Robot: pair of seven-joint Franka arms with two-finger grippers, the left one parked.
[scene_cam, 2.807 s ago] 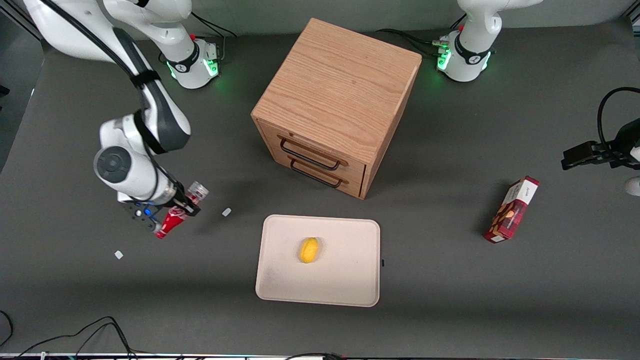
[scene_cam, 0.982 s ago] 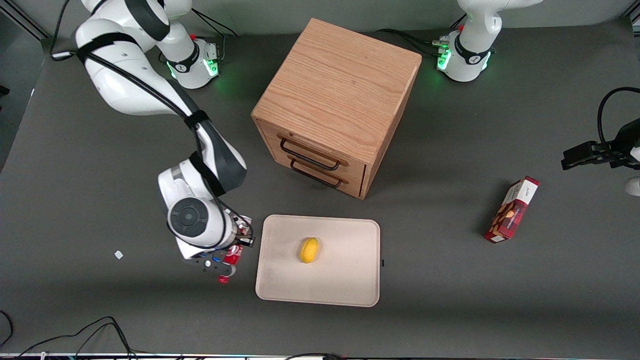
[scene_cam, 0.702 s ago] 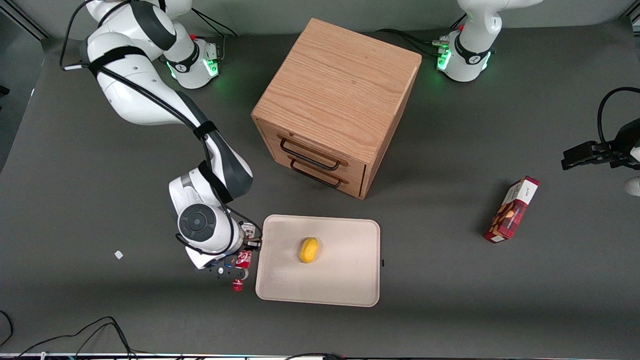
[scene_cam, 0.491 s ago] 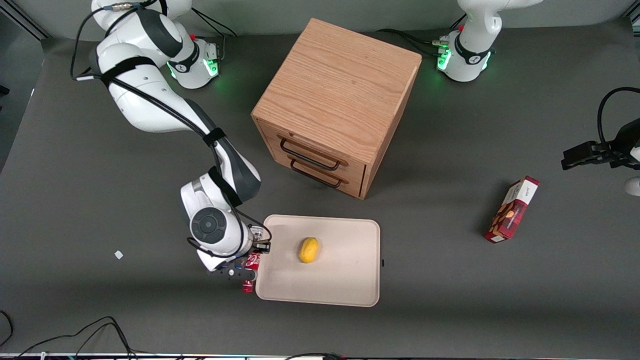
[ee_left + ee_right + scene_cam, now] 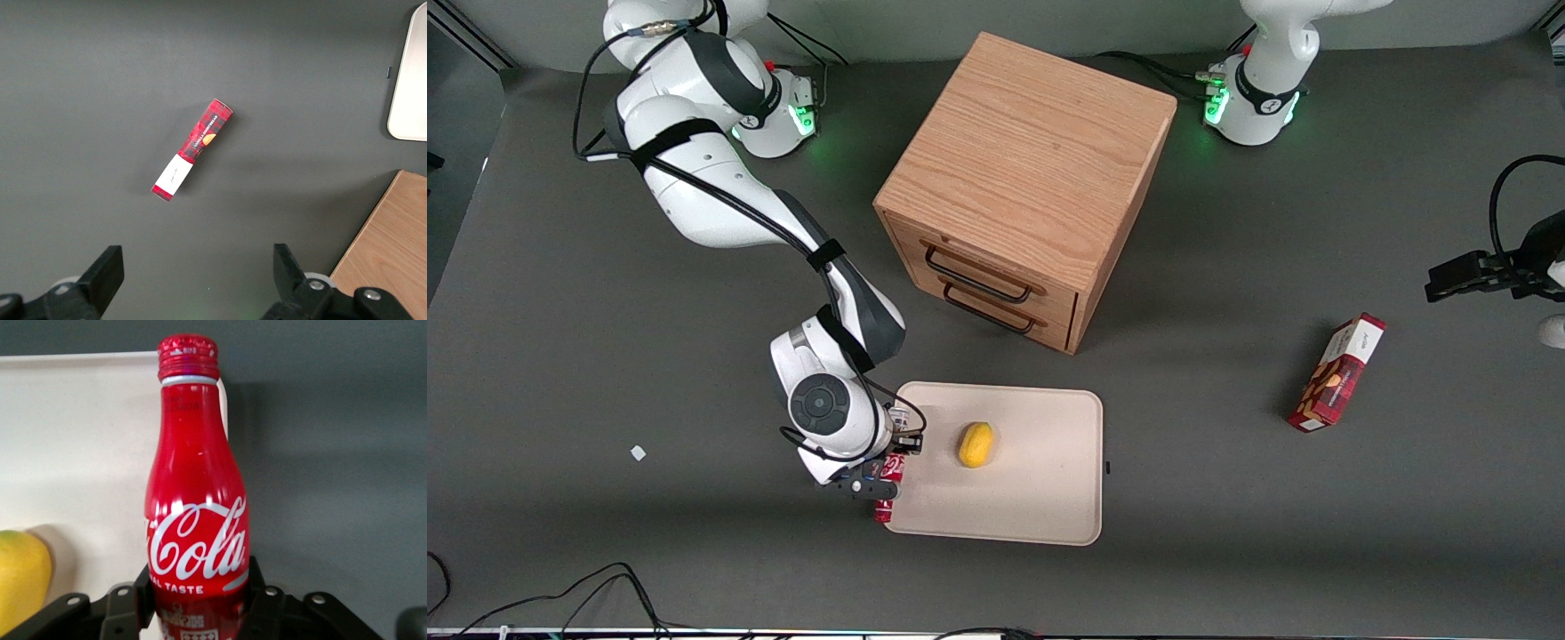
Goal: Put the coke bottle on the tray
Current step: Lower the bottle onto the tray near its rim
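Observation:
My right gripper [image 5: 880, 480] is shut on the coke bottle [image 5: 887, 491], a small red bottle with white script. In the right wrist view the bottle [image 5: 197, 520] fills the middle, its lower body pinched between the two black fingers [image 5: 257, 593], its red cap pointing away from the wrist. The gripper [image 5: 198, 603] carries it above the edge of the cream tray [image 5: 1040, 498] at the working arm's end. The tray [image 5: 80, 440] lies under part of the bottle.
A yellow lemon-like fruit [image 5: 976, 444] rests on the tray near its middle. A wooden two-drawer cabinet [image 5: 1023, 187] stands farther from the front camera than the tray. A red snack box [image 5: 1336, 373] lies toward the parked arm's end. Small white scraps [image 5: 638, 452] lie on the table.
The right arm has carried the bottle steadily from the working arm's end of the table toward the tray; it now hangs over the tray's edge. The grip stayed shut.

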